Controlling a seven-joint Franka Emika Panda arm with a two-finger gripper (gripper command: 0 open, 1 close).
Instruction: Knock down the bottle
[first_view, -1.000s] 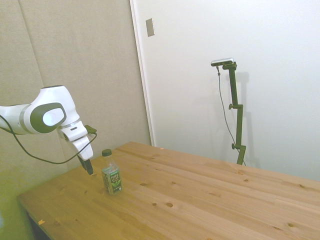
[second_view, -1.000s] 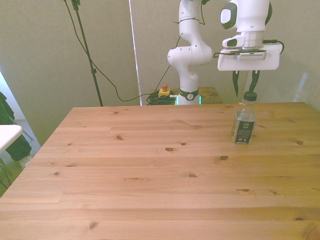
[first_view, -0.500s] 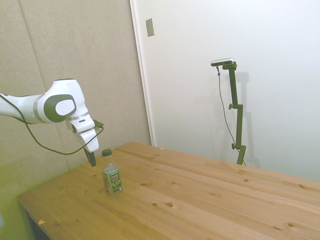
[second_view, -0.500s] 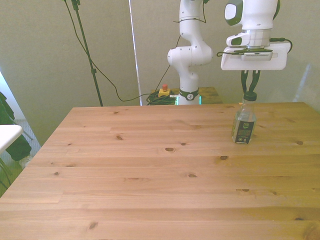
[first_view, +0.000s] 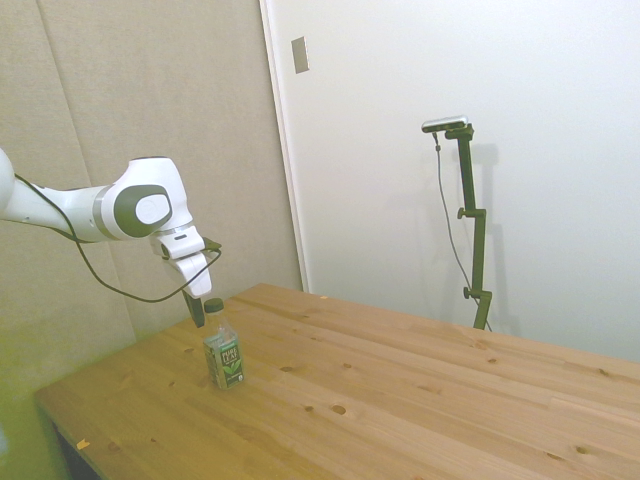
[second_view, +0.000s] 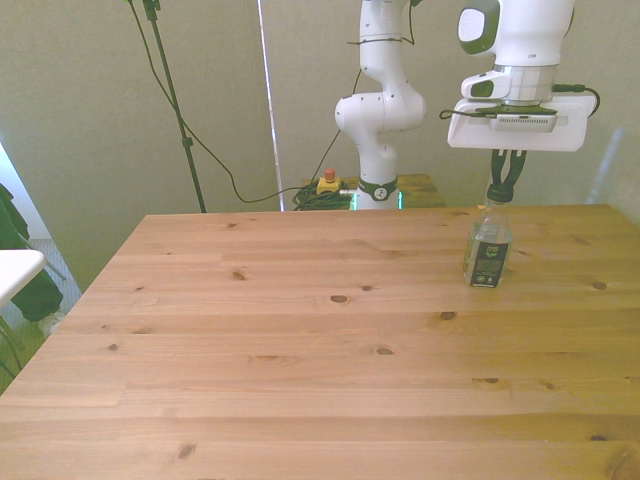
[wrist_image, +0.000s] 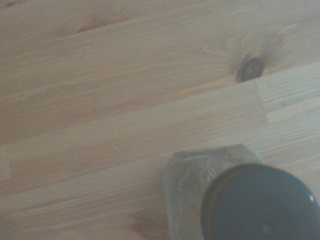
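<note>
Standing upright on the wooden surface (second_view: 300, 350) and not yet tipping: the bottle (second_view: 488, 245), clear, with a green label and a dark cap (second_view: 499, 192). Sitting near the surface's far edge, toward the corner on the front view's right; in the side view, showing close to the left edge, toward the far corner. Showing in the wrist view as a blurred dark cap (wrist_image: 260, 202) above a clear shoulder, with bare planks and a knot around it.

Hanging just behind the cap, at cap height, on the far-edge side: the jaws, appearing closed, tips drawn together and gripping nothing. Reading in the side view as a dark tip just beside the cap (first_view: 213, 305), too close to tell whether touching or apart.

Changing over the last second: keeping to about the same height, drawing in toward the bottle, and narrowing from clearly spread to pinched together. Staying put through all of it, the bottle, label facing the same way.

Meaning for the task, as a judgement: lining up a push high on the bottle, where tipping takes the least force, with closed jaws acting as one stiff poker. Remaining to do: the actual shove, most likely away from the far edge toward the middle of the surface. Risking a slide without a topple if pushing too low, or a miss past the narrow cap if aiming off-centre.

Reaching in above, the white arm (first_view: 140, 205), with its cable looping below.
</note>
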